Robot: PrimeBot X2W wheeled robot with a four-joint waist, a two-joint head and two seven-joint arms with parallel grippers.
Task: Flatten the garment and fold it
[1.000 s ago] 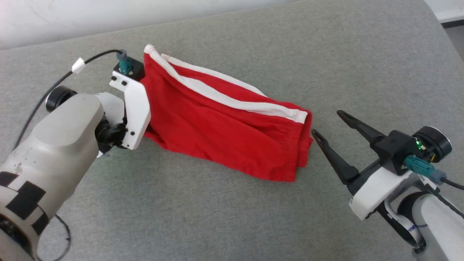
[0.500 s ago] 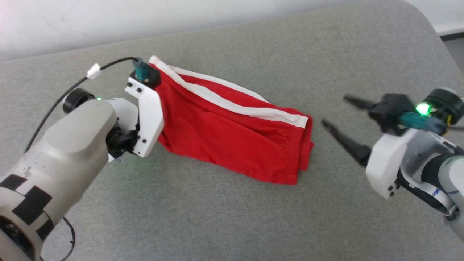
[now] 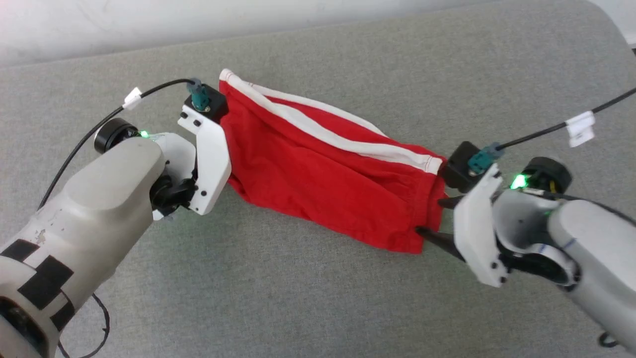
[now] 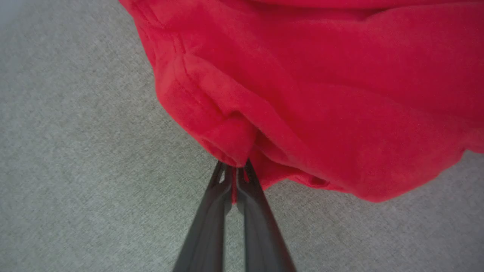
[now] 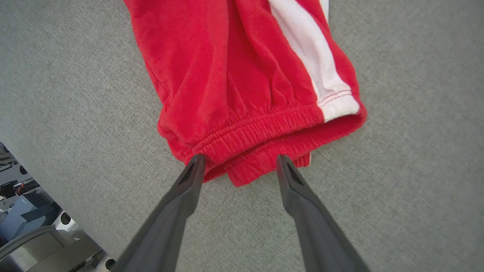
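Garment (image 3: 328, 174) bunched, lying diagonally on grey surface (image 3: 298, 308), between both grippers. White band (image 3: 343, 141) along far edge; gathered waist (image 5: 257, 130) at right end. Left gripper (image 4: 235, 166): fingers pressed together, pinching red fold at left end. Right gripper (image 5: 240, 158): fingers spread, tips at waist edge, either side of fold.

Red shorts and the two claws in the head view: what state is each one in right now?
garment: lying creased and bunched, not yet flat, white band along its far edge.
left gripper: shut, pinching a fold of the garment's edge.
right gripper: open, fingertips at the gathered waist, one on each side, not yet closed on it.
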